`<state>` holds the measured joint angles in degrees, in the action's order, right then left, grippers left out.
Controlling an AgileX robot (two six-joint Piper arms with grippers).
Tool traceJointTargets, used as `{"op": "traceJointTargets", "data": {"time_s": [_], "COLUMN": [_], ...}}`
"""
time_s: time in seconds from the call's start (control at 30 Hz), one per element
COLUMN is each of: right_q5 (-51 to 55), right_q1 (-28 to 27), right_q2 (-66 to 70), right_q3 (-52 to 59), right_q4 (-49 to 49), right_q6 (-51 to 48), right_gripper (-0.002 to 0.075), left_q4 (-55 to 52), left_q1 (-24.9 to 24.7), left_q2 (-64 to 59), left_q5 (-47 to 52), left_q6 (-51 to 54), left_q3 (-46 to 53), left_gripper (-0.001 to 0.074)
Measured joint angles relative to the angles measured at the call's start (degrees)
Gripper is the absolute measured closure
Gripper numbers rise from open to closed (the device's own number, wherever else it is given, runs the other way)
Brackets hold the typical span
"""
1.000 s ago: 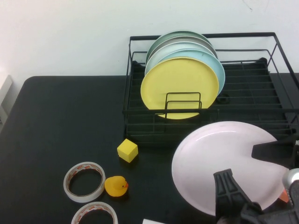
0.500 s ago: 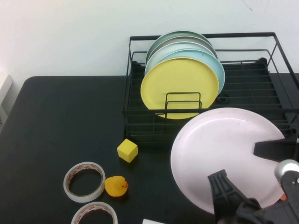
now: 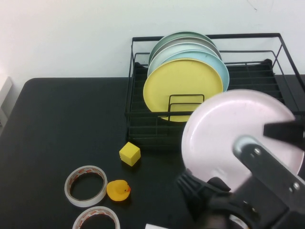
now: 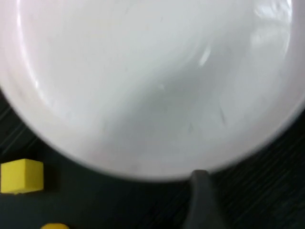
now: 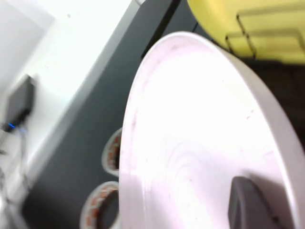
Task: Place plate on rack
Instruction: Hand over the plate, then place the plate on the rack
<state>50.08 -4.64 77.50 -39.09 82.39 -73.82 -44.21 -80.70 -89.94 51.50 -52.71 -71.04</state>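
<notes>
The pale pink plate [image 3: 224,133] is off the table, tilted up on edge in front of the black wire rack [image 3: 248,81]. My right gripper [image 3: 286,132] is shut on the plate's right rim; one finger [image 5: 248,205] lies on its face [image 5: 190,143]. My left gripper [image 3: 205,198] sits low at the plate's near edge, and the plate [image 4: 143,71] fills the left wrist view. The rack holds several upright plates, a yellow one [image 3: 183,86] in front and a light blue one [image 3: 220,67] behind it.
A yellow cube [image 3: 129,153], a rubber duck [image 3: 117,190] and two tape rolls [image 3: 86,186] [image 3: 96,218] lie on the black table left of the plate. The rack's right half has open slots. My left arm's silver link [image 3: 267,167] crosses the lower right.
The plate has risen from near flat and tilted up toward the rack. My left arm has swung up and across the foreground.
</notes>
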Motion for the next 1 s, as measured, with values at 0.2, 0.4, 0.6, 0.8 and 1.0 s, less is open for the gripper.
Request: {"op": "traceJointTargets", "data": {"time_s": [0.2, 0.4, 0.6, 0.8, 1.0], "right_q5": [-0.28, 1.44, 2.05, 2.17, 1.37], "right_q1": [0.0, 0.0, 0.71, 6.04, 11.41], "right_q2": [0.36, 0.49, 0.63, 2.53, 8.16], "right_q3": [-9.97, -19.68, -27.46, -35.36, -42.61], "right_q4": [-7.53, -12.31, -13.23, -14.89, -17.39], "right_q6": [-0.55, -6.33, -13.75, -22.95, -26.3], "right_gripper": [0.0601, 0.0601, 0.0601, 0.0601, 0.0601], "left_q4": [1.76, 1.97, -7.9, -28.83, -42.95], "left_q1": [0.0, 0.0, 0.0, 0.0, 0.0], "left_q2": [11.13, 27.96, 44.54, 53.21, 58.46], "left_q5": [-3.47, -14.7, -25.6, -28.41, -30.65], "left_q6": [-0.5, -6.89, -27.27, -51.97, -67.26], "left_q3": [4.65, 18.26, 32.05, 40.98, 46.22], "left_gripper": [0.0661, 0.073, 0.0735, 0.0735, 0.0735]}}
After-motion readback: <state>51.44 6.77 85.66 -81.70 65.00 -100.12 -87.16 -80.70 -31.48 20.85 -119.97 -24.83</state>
